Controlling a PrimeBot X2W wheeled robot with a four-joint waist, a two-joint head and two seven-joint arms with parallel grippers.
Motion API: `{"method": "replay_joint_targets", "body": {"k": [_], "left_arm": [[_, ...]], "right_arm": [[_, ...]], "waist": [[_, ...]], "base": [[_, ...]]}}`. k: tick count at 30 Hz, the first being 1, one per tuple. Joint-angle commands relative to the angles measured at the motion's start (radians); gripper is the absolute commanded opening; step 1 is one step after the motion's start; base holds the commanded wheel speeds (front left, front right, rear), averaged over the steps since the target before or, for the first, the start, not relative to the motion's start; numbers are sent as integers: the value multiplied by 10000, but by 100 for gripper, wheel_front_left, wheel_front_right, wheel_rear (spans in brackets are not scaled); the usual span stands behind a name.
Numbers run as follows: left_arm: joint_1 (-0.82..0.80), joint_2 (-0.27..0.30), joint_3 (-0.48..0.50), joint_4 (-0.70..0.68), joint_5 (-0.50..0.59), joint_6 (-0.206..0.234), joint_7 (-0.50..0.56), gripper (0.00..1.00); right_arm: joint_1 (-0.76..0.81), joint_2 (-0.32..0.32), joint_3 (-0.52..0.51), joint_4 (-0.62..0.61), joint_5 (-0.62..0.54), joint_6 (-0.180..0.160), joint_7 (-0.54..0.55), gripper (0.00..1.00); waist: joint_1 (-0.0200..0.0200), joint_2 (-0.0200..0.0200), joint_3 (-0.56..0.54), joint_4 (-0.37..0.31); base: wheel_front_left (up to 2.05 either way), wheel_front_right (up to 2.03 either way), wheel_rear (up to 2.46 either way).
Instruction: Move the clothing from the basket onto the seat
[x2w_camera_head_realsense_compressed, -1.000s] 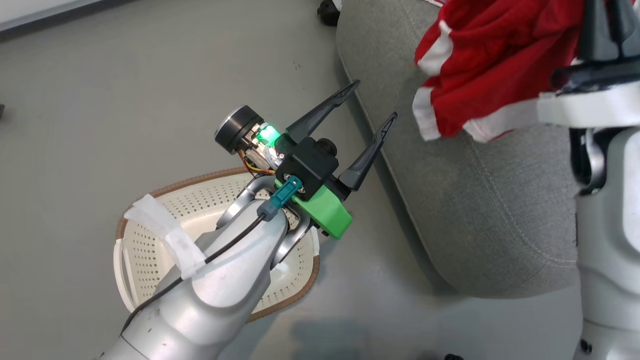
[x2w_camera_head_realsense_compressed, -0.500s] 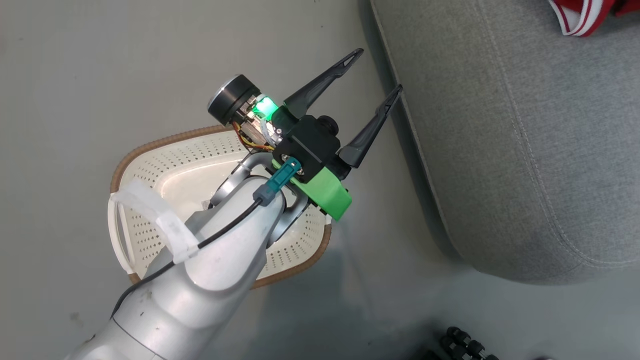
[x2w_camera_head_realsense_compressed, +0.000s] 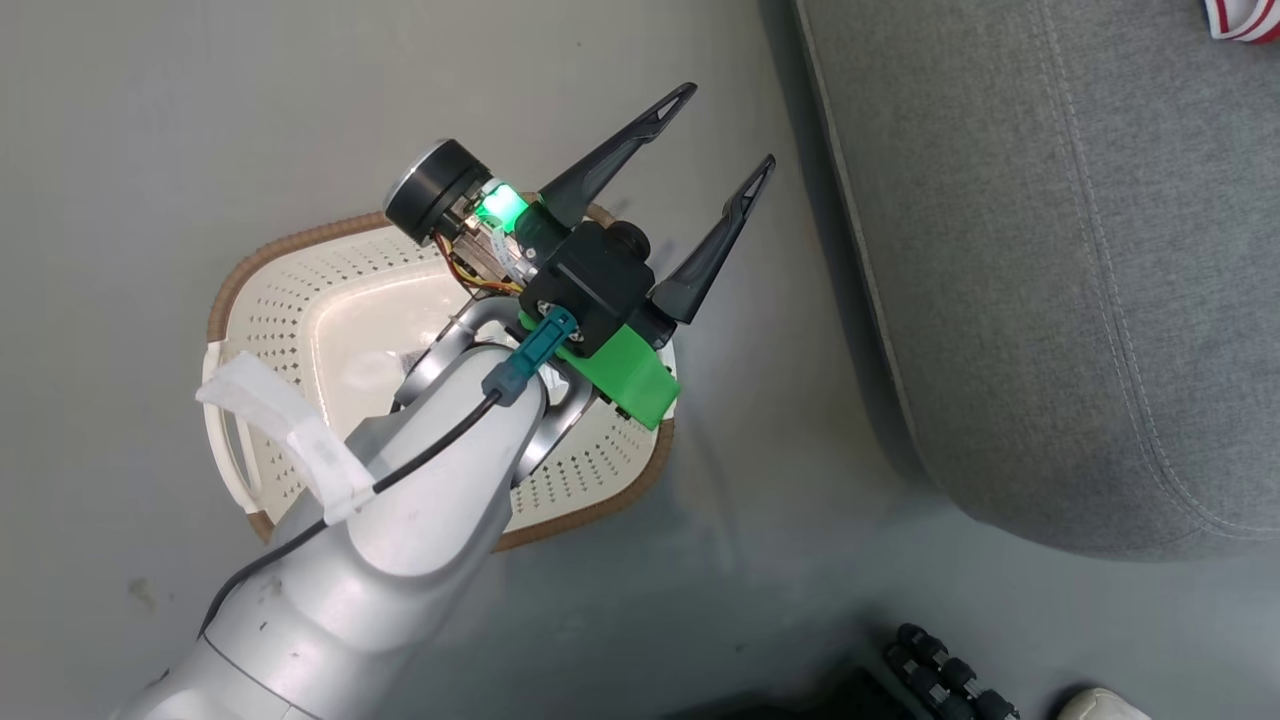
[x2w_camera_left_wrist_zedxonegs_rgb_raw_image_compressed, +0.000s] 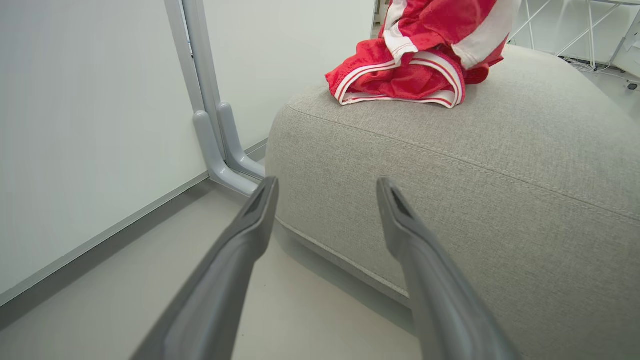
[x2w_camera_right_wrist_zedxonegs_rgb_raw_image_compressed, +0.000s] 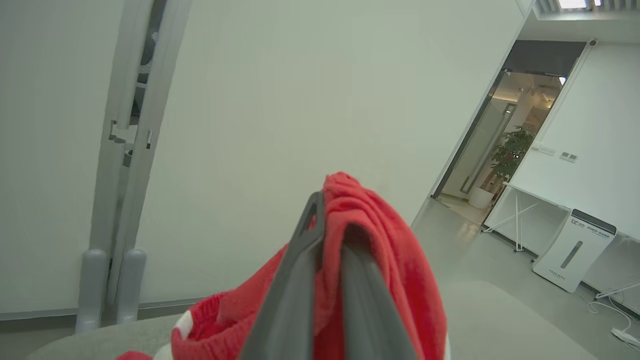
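Observation:
The red clothing (x2w_camera_left_wrist_zedxonegs_rgb_raw_image_compressed: 420, 55) with white striped trim lies bunched on top of the grey seat (x2w_camera_left_wrist_zedxonegs_rgb_raw_image_compressed: 500, 165); a corner of it (x2w_camera_head_realsense_compressed: 1240, 18) peeks in at the head view's top right. My right gripper (x2w_camera_right_wrist_zedxonegs_rgb_raw_image_compressed: 332, 220) is shut on a fold of that clothing (x2w_camera_right_wrist_zedxonegs_rgb_raw_image_compressed: 385, 250), which drapes over its fingers. My left gripper (x2w_camera_head_realsense_compressed: 715, 135) is open and holds nothing, hovering above the far edge of the cream basket (x2w_camera_head_realsense_compressed: 300, 300), whose inside looks bare where my arm does not cover it. The left fingers (x2w_camera_left_wrist_zedxonegs_rgb_raw_image_compressed: 250, 235) point toward the side of the seat (x2w_camera_head_realsense_compressed: 1050, 300).
A white wall panel with a grey metal post (x2w_camera_left_wrist_zedxonegs_rgb_raw_image_compressed: 210, 125) stands left of the seat. Dark wheels (x2w_camera_head_realsense_compressed: 950, 675) of my base show at the bottom of the head view. Grey floor (x2w_camera_head_realsense_compressed: 200, 120) surrounds the basket. A doorway (x2w_camera_right_wrist_zedxonegs_rgb_raw_image_compressed: 505, 145) and a white appliance (x2w_camera_right_wrist_zedxonegs_rgb_raw_image_compressed: 572, 255) lie beyond.
The head camera has tilted down and left, so the seat and clothing slid toward the top right and the right arm left the picture. The left gripper stays open over the basket.

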Motion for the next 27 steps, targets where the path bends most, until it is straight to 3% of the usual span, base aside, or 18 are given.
{"method": "replay_joint_targets", "body": {"k": [1, 15, 16, 17, 18, 27], "left_arm": [[-144, 77, 37, -4, 66, -40, -34, 100], [-124, 193, 233, -42, 88, 14, -34, 100], [-97, 210, 281, -55, 76, 41, -34, 100], [-32, 228, 358, -81, 39, 54, -33, 100], [29, 244, 414, -99, 11, 67, -33, 100], [761, 381, 1046, -239, -183, 243, -34, 100]], "right_arm": [[261, 111, -102, 298, -29, -11, -2, 0], [1359, 881, -634, 1876, -362, -11, -2, 0], [1391, 911, -634, 1796, -373, -11, -2, 28], [1483, 973, -610, 1715, -394, -11, -2, 88], [1570, 1024, -591, 1687, -408, -11, -2, 100], [3085, 1566, -246, 696, -347, -11, -2, 100]], "waist": [[-1, -1, 117, 43], [-1, -1, 181, 240], [-1, -1, 145, 232], [-1, -1, 65, 206], [-1, -1, -4, 184], [-1, -1, -1085, 24]], "base": [[0, 0, 0], [0, 0, 0], [0, 0, 0], [0, 0, 0], [0, 0, 0], [0, 0, 0]]}}
